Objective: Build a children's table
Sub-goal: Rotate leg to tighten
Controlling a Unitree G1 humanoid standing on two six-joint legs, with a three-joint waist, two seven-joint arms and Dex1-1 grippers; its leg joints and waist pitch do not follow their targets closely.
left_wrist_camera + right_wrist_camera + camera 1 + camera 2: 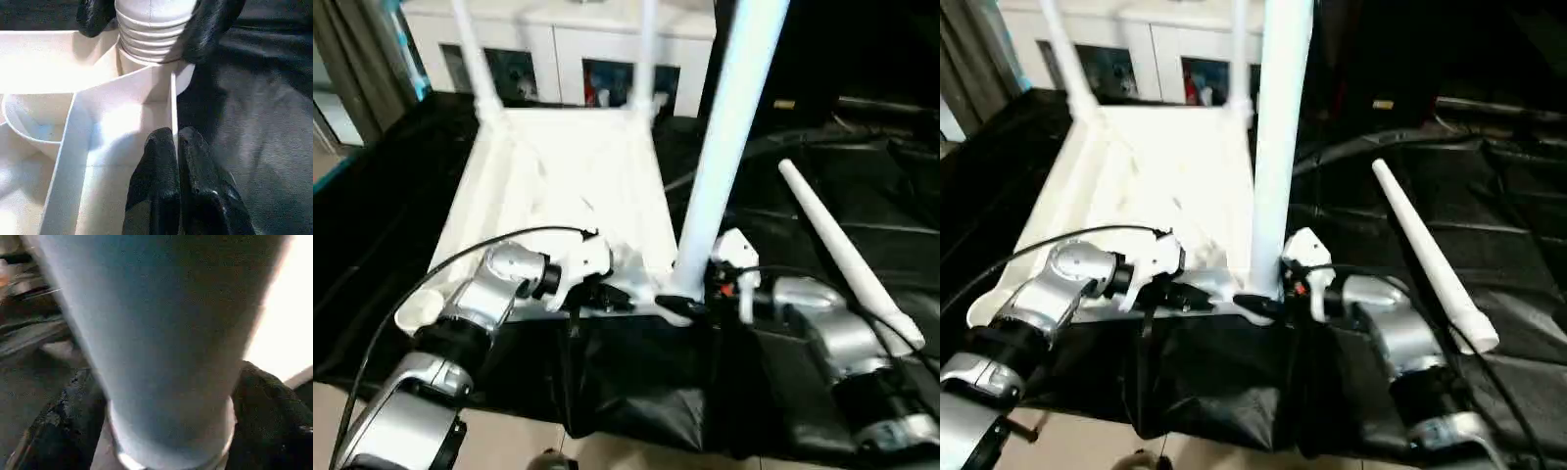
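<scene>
The children's table lies upside down on the black cloth, its ribbed underside (558, 186) facing up. Two white legs (470, 49) (646, 49) stand in the far corners. A third leg (724, 137) stands upright in the near right corner socket. My right gripper (690, 304) is open, one finger (264, 411) on each side of that leg's threaded base (151, 34). My left gripper (175, 134) is shut on the thin near rim wall (173, 98) of the tabletop. The near left socket (419, 308) holds nothing. A loose fourth leg (847, 255) lies on the cloth to the right.
The black-draped work table (822, 147) ends just in front of my arms, with floor (509, 441) below. A white cabinet (558, 49) stands behind it. A black cable (460, 259) loops over my left forearm.
</scene>
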